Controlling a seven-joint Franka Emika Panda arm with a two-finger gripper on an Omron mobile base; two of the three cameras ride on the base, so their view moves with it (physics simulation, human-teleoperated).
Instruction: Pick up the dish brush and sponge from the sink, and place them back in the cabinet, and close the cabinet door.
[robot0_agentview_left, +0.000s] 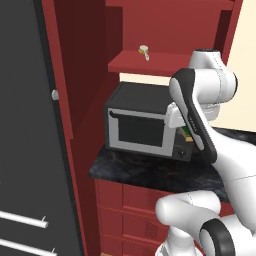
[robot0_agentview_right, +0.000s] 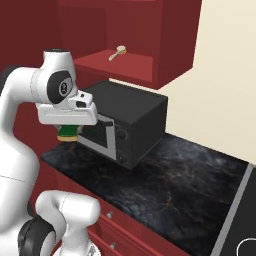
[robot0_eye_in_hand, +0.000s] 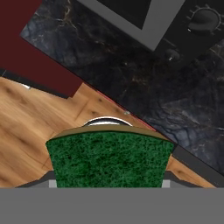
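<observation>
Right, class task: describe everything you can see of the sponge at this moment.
The sponge is a small dark green block with a rough, scouring texture and a thin tan-yellow layer along one edge. It is held in the gripper, lifted clear of the dark marble counter, in front of the black microwave. From the right base view only its green upper part and the yellowish band at its bottom peek out below the white hand. Nothing else touches it.

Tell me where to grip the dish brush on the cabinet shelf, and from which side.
Grip the dish brush by its thin tan handle, probably from the open front of the cabinet. It lies flat on the shelf, and the slim handle suits the hand better than the round head.
</observation>
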